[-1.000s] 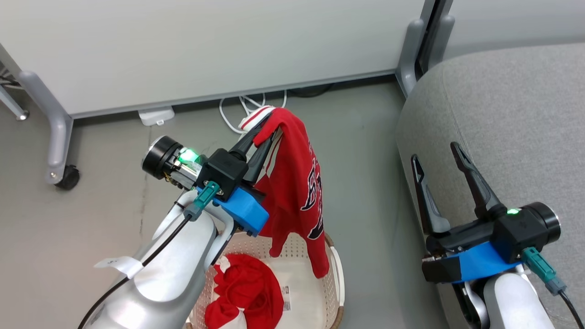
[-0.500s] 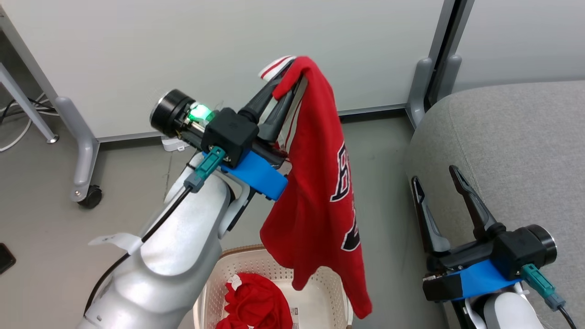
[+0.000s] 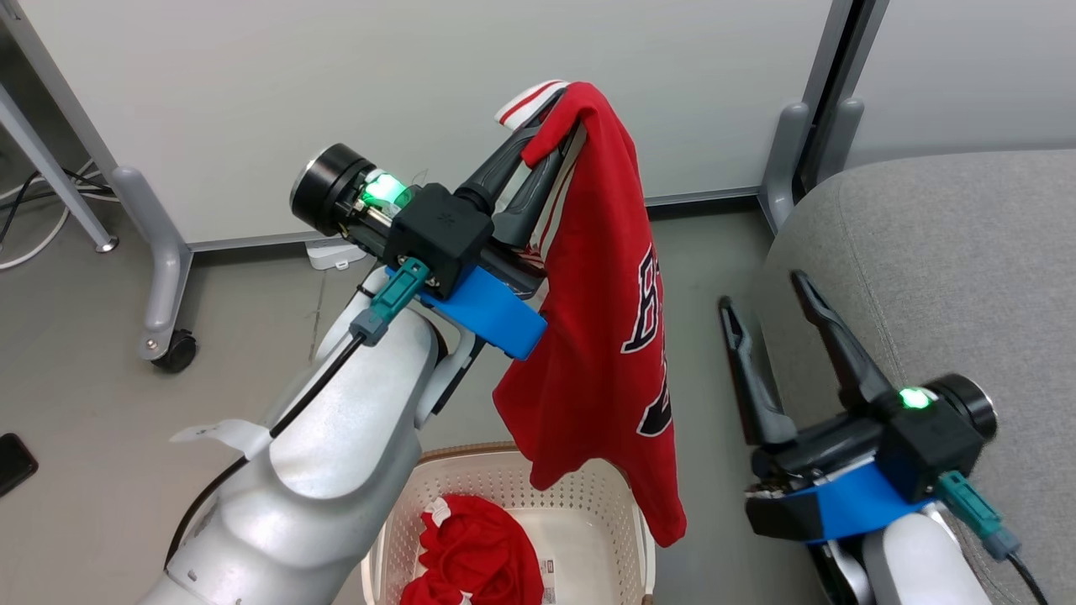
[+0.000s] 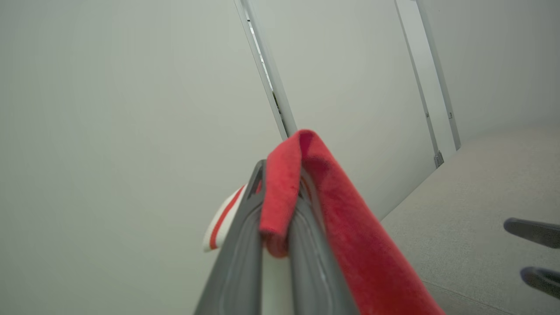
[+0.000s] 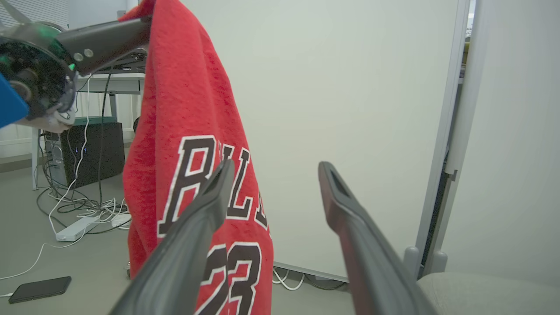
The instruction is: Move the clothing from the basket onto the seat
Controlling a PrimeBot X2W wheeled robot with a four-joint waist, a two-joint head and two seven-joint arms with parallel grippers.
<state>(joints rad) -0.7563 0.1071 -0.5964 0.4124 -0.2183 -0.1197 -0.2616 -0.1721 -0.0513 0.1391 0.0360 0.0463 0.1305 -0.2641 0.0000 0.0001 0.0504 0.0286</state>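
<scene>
Red jersey (image 3: 607, 336) has risen higher above basket (image 3: 504, 472) in left hand (image 3: 548, 128).

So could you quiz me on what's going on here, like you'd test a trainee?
1. True or false: the hanging red jersey is clamped in the left arm's jaws.
2. Which number is printed on that jersey? A) 23 B) 7 C) 45
3. Fill in: the other red garment lies in the ___.
Key: 1 true; 2 A; 3 basket.
</scene>
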